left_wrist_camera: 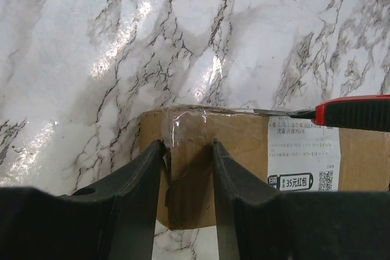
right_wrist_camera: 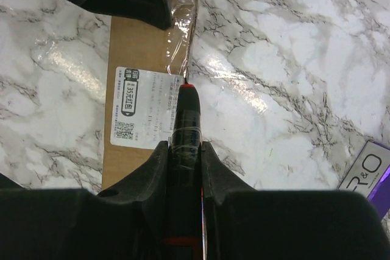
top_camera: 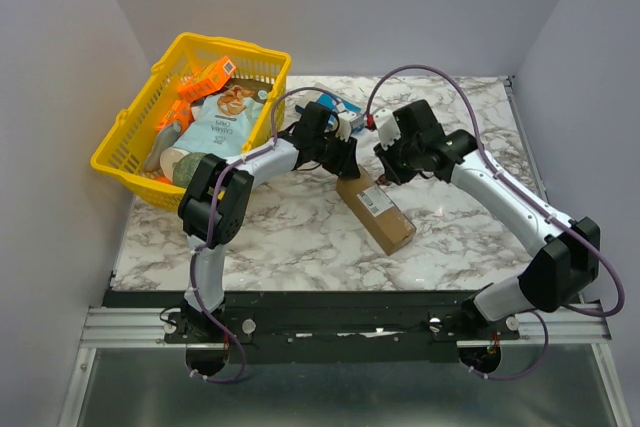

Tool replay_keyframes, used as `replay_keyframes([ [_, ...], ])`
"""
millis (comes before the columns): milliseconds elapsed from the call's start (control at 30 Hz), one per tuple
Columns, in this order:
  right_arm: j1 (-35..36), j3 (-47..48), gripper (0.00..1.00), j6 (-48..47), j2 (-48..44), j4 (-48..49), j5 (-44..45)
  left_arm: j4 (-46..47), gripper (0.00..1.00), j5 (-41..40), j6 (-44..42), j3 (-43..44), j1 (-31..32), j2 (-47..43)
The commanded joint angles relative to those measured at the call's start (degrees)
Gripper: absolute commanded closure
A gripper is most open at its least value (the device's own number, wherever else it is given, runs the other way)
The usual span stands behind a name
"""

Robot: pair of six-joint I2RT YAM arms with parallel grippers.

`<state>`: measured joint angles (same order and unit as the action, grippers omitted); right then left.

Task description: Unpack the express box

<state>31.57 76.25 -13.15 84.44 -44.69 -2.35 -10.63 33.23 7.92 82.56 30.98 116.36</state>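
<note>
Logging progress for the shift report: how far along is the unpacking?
Done: right gripper has the knife, blade tip at the clear tape on the express box. In hand: left gripper sits at the box end. Left: cutting the tape, opening the box, emptying it.

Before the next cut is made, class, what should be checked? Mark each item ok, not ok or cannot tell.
1. The right fingers are shut on the knife: ok.
2. The blade sits at the taped edge of the express box: ok.
3. The left fingers hold the box end firmly: cannot tell; they straddle it.
4. The blade is apart from the left fingers: ok.
5. The tape is cut through: cannot tell.
</note>
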Motion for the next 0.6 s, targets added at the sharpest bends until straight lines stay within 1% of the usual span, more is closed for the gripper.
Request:
replay_keyframes([
  [0, 0.5, -1.0, 1.0, 0.2, -2.5, -8.0, 0.0, -10.1, 0.78, -10.0, -4.1, -3.3, -0.1, 6.6],
  [567, 0.5, -4.2, 1.0, 1.1, -6.8, -13.1, -2.0, -10.4, 0.79, -10.8, -4.3, -3.3, 0.0, 6.9],
])
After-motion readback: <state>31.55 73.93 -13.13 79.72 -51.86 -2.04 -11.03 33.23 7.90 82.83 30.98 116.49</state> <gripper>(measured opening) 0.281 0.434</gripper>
